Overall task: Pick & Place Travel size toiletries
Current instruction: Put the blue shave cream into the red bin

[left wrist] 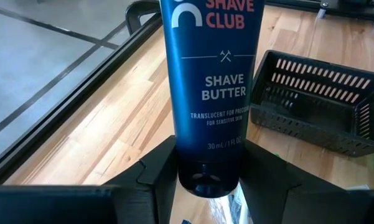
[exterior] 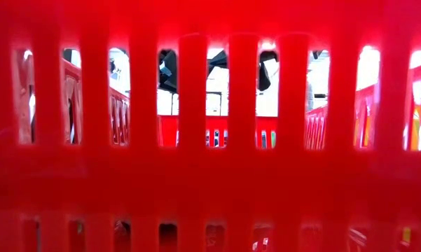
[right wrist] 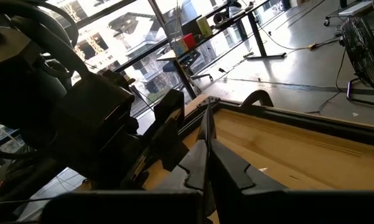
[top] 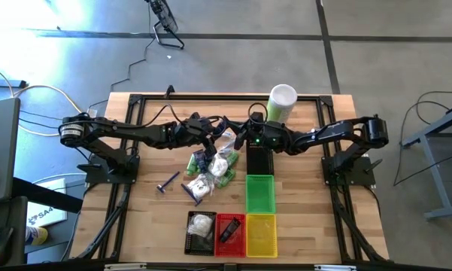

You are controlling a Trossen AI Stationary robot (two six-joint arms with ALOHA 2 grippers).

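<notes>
Wooden table [top: 135, 113], high view: black basket [top: 201, 232] at lower centre holds a white pouch [top: 202, 223]; red basket [top: 229, 235] holds a dark item; yellow basket [top: 261, 235] beside it; green basket [top: 260, 193] above. Low view: red slats, with dark shapes and bright windows seen through the gaps. Left wrist: left gripper [left wrist: 208, 177] clamped on dark blue tube [left wrist: 207, 93]. Right wrist: right gripper [right wrist: 206, 163] fingers together.

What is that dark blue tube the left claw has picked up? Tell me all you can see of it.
The dark blue tube is a smooth, plastic-looking squeeze tube printed in white with "SHAVE BUTTER" and small lines reading "translucent for precision" and "30 mL / 1 fl oz"; reddish letters above end in "SHAVE CLUB". Its rounded dark end sits pinched between the left gripper's two black fingers, the body pointing away from the wrist, lifted above the wooden table. The right gripper's closed fingers are at its far end.
</notes>
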